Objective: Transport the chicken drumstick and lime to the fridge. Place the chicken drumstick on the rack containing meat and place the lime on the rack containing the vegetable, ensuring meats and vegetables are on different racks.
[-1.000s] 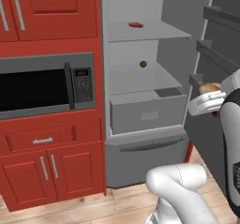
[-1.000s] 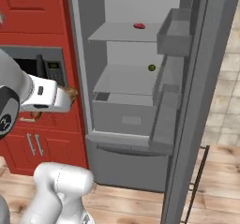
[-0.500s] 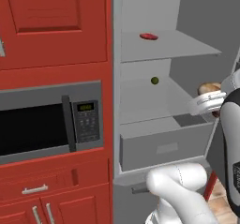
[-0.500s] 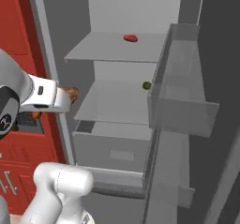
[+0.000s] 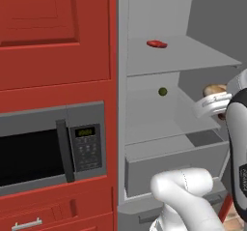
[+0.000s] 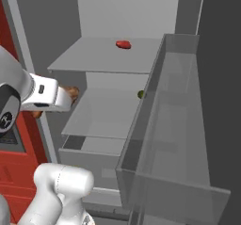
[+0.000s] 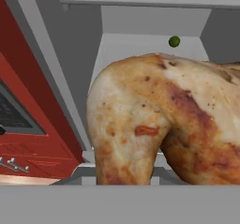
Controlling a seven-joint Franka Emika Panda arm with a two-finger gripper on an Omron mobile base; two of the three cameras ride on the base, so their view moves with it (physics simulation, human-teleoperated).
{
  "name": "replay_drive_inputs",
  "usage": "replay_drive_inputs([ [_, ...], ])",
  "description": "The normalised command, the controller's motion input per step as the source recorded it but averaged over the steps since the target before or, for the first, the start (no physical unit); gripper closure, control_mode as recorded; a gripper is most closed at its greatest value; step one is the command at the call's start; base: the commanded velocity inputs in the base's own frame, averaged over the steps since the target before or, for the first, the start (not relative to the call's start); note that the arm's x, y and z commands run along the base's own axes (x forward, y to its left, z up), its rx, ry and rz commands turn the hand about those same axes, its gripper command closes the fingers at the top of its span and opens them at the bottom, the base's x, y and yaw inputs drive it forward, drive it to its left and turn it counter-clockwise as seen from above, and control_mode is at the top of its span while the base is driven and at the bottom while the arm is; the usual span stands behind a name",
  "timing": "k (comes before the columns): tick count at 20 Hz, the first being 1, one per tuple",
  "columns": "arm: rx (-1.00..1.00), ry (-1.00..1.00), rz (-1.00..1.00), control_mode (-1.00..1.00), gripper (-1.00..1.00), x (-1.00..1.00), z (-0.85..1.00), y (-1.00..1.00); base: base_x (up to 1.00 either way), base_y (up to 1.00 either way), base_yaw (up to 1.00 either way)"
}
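My gripper (image 5: 218,101) is shut on the golden-brown chicken drumstick (image 5: 214,88), held in front of the open fridge (image 5: 154,12) at about the height of its second shelf. In the hand view the drumstick (image 7: 164,120) looms large and hides the fingertips. The flat red meat (image 5: 157,44) lies on the top rack (image 5: 198,56). The dark olive vegetable (image 5: 163,92) sits at the back of the second rack (image 5: 149,121). From the right side the drumstick (image 6: 71,92) pokes out of the gripper (image 6: 66,98) just left of the racks. The lime is out of view.
A grey microwave (image 5: 43,152) sits in red cabinets (image 5: 53,32) left of the fridge. A drawer (image 5: 173,165) stands pulled out below the second rack. The open fridge door with its clear bin (image 6: 169,139) stands close on the right.
The base has driven closer to the fridge, so the whole scene has grown and shifted. The gripper still holds the drumstick at the same spot relative to the arm.
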Motion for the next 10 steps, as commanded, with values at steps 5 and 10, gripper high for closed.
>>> replay_drive_inputs([
  [5, 0.00, 0.00, 0.00, 1.00, 1.00, 0.00, 0.00, 0.00, 0.73, -0.36, -0.21],
  [10, 0.00, 0.00, 0.00, 1.00, 1.00, 0.00, 0.00, 0.00, 0.20, -0.48, -0.28],
])
